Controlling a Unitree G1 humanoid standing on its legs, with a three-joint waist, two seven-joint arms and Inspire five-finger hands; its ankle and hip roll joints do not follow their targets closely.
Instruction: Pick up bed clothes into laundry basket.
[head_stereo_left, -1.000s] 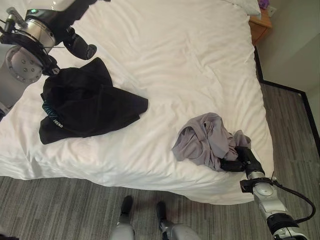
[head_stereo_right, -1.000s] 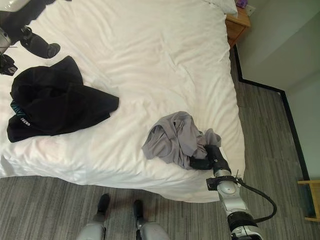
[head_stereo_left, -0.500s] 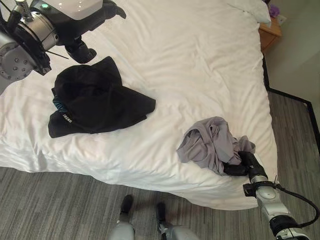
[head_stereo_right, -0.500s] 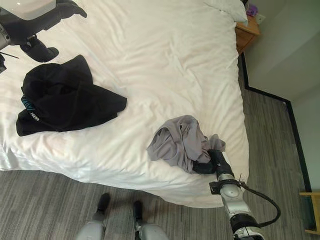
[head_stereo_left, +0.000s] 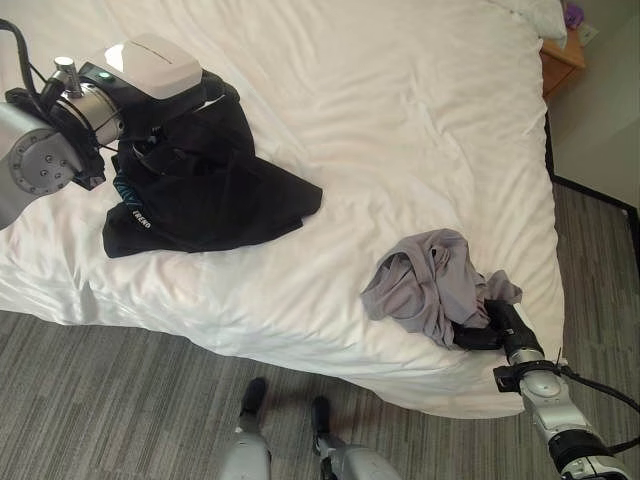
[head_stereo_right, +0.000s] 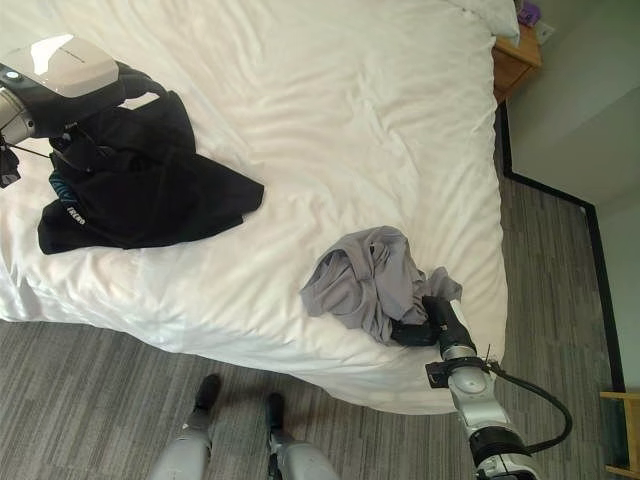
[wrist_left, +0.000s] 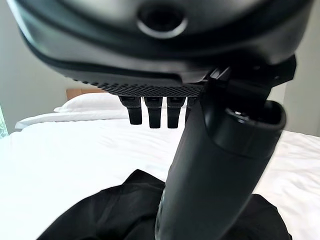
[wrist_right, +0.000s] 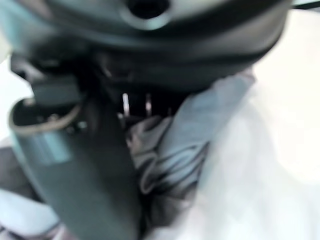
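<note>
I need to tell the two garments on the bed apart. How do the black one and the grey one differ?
The black garment is larger and lies spread out flat; the grey garment is smaller and bunched into a heap. The black one lies on the robot's left side of the white bed, the grey one near its right edge. Both rest on the sheet.

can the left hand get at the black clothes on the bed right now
Probably yes. The left hand is right over the far edge of the black clothes, fingers straight and holding nothing, and nothing lies between them. The right hand is at the grey garment near the bed's edge.
</note>
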